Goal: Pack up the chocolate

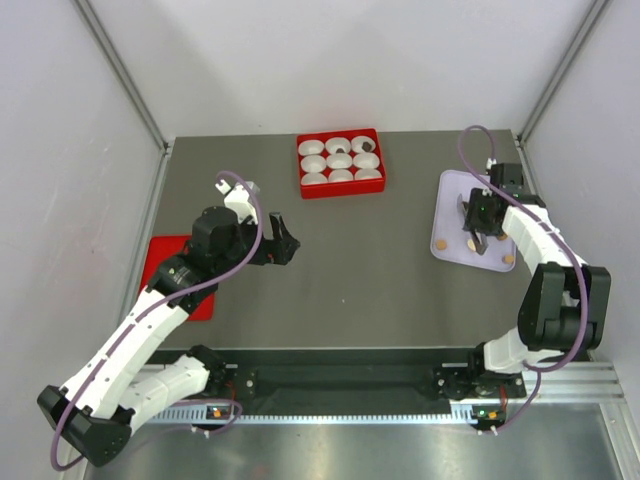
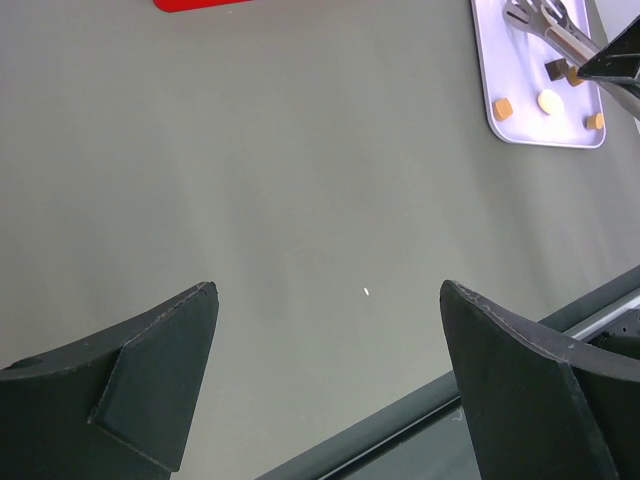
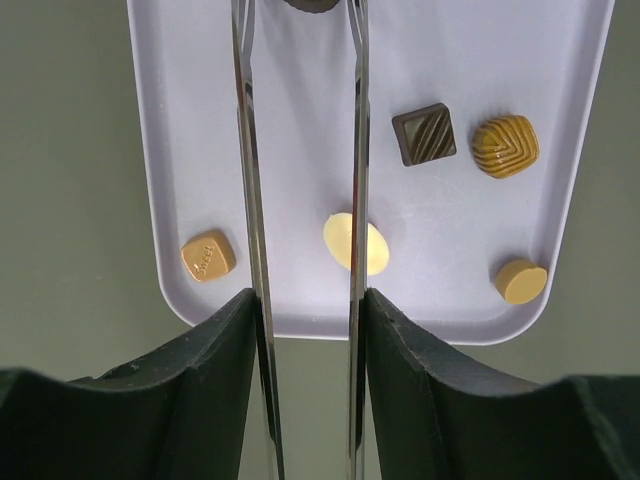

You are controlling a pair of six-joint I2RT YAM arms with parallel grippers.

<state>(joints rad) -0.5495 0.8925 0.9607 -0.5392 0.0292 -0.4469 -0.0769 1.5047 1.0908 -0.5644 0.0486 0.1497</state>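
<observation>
The chocolate [image 3: 356, 243] lies loose on the lavender tray [image 3: 180, 120] in small pieces of different shape. At the near edge of the tray are a tan round piece [image 3: 521, 281], a tan square piece [image 3: 208, 255] and a pale oval piece [image 3: 350, 235], whose long axis runs slanted across the tray. Further in sit a dark square piece [image 3: 424, 134] with diagonal ridges and, just beside it, a ridged caramel piece [image 3: 505, 146].

The right gripper [image 3: 310, 330] reaches over the near edge of the tray, its fingers pressed on both sides of metal tongs [image 3: 247, 150]. The tongs point straight away from it along the tray, with their blades a little apart. A dark piece [image 3: 312, 4] shows between the tips; I cannot tell if it is pinched.

The left gripper [image 2: 328, 290] hangs over the bare table [image 2: 300, 150], well to the left of the tray, spread wide and holding nothing.

Beyond the tray, to its left, a red box [image 1: 340, 190] holds nine white paper cups [image 1: 313, 148]. Two far cups seem to contain something dark.
</observation>
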